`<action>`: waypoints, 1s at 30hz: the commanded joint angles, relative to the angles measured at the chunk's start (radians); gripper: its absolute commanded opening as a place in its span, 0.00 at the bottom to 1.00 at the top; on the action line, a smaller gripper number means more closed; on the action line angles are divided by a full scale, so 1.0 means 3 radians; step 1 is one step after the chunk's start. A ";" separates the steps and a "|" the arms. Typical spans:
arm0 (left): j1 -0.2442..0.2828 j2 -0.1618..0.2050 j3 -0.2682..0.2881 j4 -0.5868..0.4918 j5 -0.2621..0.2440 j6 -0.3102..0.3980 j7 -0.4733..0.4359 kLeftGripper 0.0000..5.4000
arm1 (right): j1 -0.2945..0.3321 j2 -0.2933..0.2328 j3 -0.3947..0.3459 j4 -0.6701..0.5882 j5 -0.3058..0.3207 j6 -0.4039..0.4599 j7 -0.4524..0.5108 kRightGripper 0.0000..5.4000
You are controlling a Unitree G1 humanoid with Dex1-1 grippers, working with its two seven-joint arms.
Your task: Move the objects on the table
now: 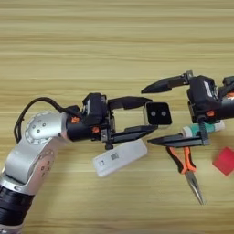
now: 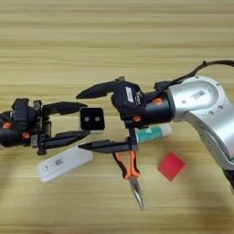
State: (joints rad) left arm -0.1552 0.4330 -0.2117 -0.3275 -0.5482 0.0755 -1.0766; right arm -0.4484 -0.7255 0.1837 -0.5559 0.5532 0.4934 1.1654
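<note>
A black block [image 1: 159,114] with a white rim and two pale dots sits between the fingertips of my left gripper [image 1: 154,114], which reaches in from the left and is shut on it. My right gripper [image 2: 78,121] comes in from the right and stands wide open, with one finger above the block and the other below it, around the left gripper's tips. A small red cube [image 2: 171,166] lies on the table [image 1: 114,45] to the right, apart from both grippers.
Orange-handled pliers [image 2: 130,171] lie under the right gripper's lower finger, tips pointing toward me. A white and green tube [image 2: 153,133] lies beneath the right wrist. A white flat device [image 1: 119,156] with a printed label lies below the left gripper.
</note>
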 commanded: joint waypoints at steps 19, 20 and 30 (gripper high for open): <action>0.0054 0.0052 -0.0116 0.0584 0.0560 -0.0449 -0.0159 0.44 | -0.0098 0.0020 -0.0450 -0.0126 0.0495 0.0116 -0.0265 1.00; 0.0056 0.0058 -0.0119 0.0603 0.0577 -0.0468 -0.0167 0.44 | -0.0094 0.0049 -0.0482 -0.0119 0.0511 0.0107 -0.0325 1.00; 0.0003 0.0070 -0.0050 0.0829 0.0608 -0.0544 -0.0208 0.44 | -0.0135 0.0197 -0.0641 -0.0005 0.0531 0.0021 -0.0674 1.00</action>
State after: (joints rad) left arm -0.1370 0.4517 -0.2391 -0.1043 -0.3787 -0.0748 -1.1405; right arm -0.4729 -0.6673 0.0072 -0.5544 0.7118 0.5111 0.9685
